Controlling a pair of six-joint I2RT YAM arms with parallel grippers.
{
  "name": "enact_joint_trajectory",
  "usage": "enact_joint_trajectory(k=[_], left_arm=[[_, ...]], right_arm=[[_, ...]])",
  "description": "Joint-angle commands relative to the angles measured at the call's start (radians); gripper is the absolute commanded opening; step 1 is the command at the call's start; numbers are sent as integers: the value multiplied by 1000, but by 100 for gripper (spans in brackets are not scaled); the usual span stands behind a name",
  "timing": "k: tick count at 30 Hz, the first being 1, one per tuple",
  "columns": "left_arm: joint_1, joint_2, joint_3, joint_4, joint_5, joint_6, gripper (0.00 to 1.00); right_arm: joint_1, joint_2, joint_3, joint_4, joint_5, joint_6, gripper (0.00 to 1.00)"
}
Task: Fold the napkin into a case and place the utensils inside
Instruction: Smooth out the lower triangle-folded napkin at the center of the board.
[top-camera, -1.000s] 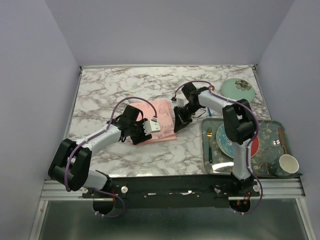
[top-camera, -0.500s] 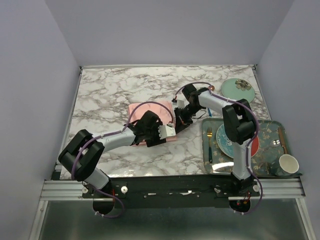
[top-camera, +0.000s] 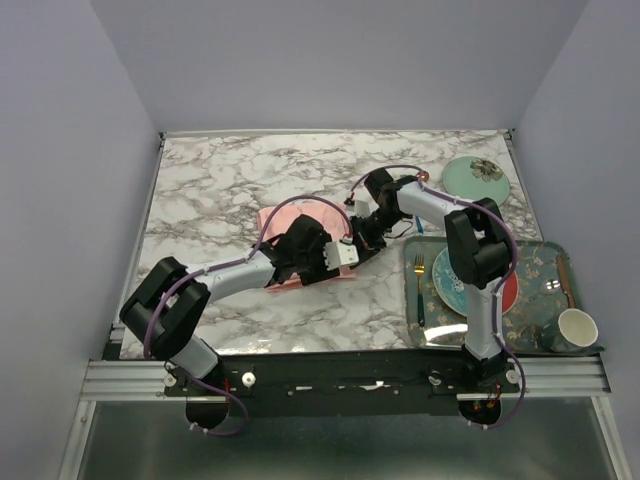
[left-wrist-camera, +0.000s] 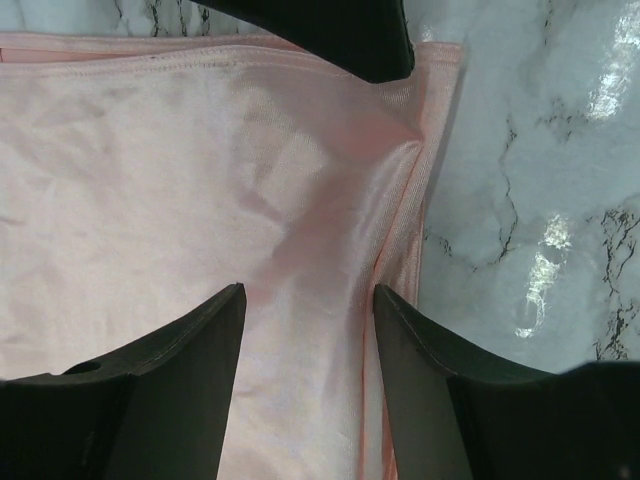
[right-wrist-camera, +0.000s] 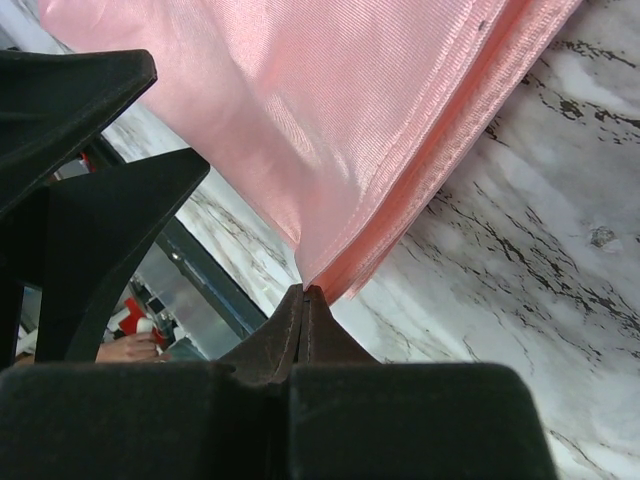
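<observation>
Right tool on napkin corner

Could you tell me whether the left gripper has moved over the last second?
Yes. The left gripper has slid right across the napkin, toward the tray.

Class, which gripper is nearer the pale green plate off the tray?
Right. The right gripper is at the napkin's right edge, left of the plate; the left gripper lies farther left, over the napkin.
</observation>
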Motion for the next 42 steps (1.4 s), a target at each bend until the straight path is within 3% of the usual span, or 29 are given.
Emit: enact_joint_trajectory(k=[1, 10, 22, 33, 42], left_arm=[[-8, 24, 10, 7, -7, 12, 64], [-8, -37, 17, -80, 92, 40, 69], [-8, 56, 29, -56, -1, 54, 68], [-5, -30, 52, -84, 51, 34, 69], [20, 9, 77, -101, 52, 31, 69]], right_arm=[[-12, -3, -1, -30, -18, 9, 2], [-19, 1, -5, -27, -21, 17, 2], [-19, 7, -7, -19, -18, 27, 1], [-19, 6, -17, -15, -15, 23, 2], [-19, 8, -19, -15, -24, 26, 2]])
